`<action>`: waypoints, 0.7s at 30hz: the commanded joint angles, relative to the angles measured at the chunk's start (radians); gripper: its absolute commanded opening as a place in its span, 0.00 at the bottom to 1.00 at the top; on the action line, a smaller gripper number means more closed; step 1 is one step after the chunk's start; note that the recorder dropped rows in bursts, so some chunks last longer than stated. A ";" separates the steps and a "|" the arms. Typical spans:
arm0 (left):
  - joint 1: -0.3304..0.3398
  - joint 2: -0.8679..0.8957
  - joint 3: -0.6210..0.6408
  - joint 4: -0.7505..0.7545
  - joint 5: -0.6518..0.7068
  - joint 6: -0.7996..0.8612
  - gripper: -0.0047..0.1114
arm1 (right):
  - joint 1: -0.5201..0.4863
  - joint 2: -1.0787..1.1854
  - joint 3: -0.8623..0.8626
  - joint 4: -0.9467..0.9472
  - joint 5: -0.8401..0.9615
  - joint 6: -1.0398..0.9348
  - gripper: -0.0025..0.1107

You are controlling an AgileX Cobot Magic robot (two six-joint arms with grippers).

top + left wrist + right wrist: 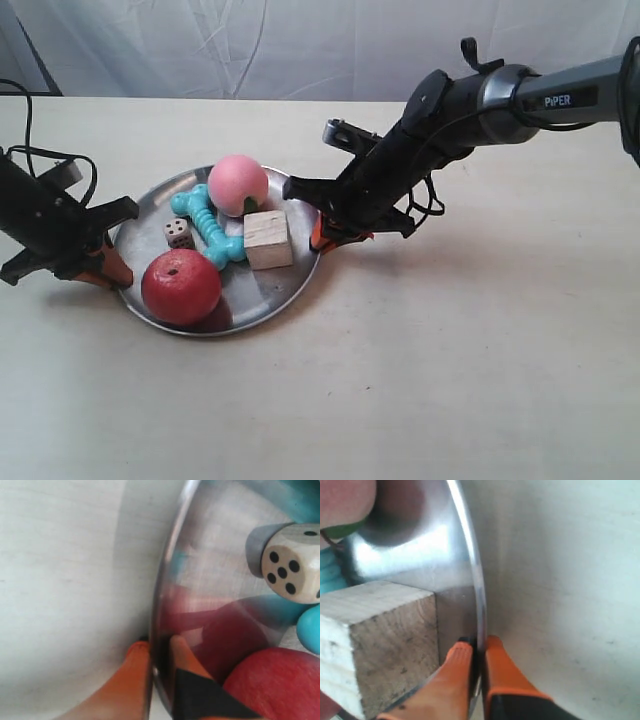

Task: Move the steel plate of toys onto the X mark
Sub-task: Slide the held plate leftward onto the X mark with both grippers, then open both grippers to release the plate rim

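Observation:
The steel plate (262,293) sits on the pale table, holding a red apple (181,287), a pink peach (238,184), a turquoise bone (208,224), a wooden cube (268,239) and a dotted die (179,234). My left gripper (156,650) is shut on the steel plate's rim (165,570), beside the apple (275,685) and the die (292,569). On the opposite side my right gripper (478,646) is shut on the rim (470,555), next to the cube (375,640). The X mark is not in view.
The arm at the exterior view's left (45,220) trails a black cable (25,120) across the table. The arm at the exterior view's right (450,120) reaches in from the upper right. A white cloth backdrop (300,45) hangs behind the table.

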 commanded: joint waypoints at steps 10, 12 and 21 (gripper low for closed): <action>-0.010 0.007 0.014 0.025 -0.022 0.067 0.06 | 0.026 -0.016 -0.009 -0.014 -0.042 -0.033 0.03; -0.010 0.001 0.014 0.021 -0.022 0.077 0.11 | 0.026 -0.016 -0.009 -0.026 -0.042 -0.023 0.11; -0.010 -0.024 0.014 0.030 -0.028 0.089 0.30 | 0.024 -0.016 -0.009 -0.028 -0.049 -0.004 0.39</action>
